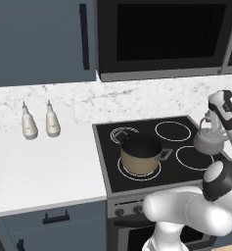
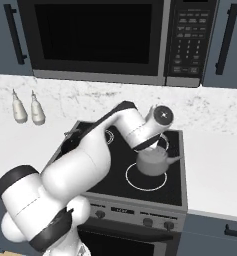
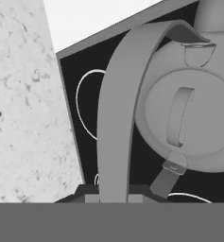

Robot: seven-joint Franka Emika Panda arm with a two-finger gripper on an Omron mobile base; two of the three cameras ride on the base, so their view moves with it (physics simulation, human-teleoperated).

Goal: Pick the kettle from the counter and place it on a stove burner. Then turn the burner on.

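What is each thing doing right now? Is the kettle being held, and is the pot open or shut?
Small silver-grey metal kettle: upright, held by its arched handle above the front-right burner ring.
Gripper: fingers shut on the kettle's handle.
Tan pot: no lid on it, sitting on the front-left ring.
Two white bottles: standing upright on the white counter.

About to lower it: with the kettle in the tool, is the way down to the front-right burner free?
Probably yes. The kettle hangs over the front-right burner, whose ring is bare; the pot sits on the front-left ring.
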